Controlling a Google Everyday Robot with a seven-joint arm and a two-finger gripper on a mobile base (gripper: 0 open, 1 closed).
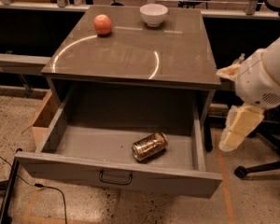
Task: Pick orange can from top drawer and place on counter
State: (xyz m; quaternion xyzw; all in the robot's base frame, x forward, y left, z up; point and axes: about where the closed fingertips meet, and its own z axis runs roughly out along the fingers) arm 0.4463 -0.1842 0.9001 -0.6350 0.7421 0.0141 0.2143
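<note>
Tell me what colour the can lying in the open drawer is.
Shiny orange-bronze metal can with silver ends, camera view; gripper hangs right of drawer.

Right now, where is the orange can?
The orange can lies on its side in the open top drawer, right of centre; the gripper hangs outside its right wall.

top drawer [84, 146] open from above, claw [237, 130] outside its right wall
</note>
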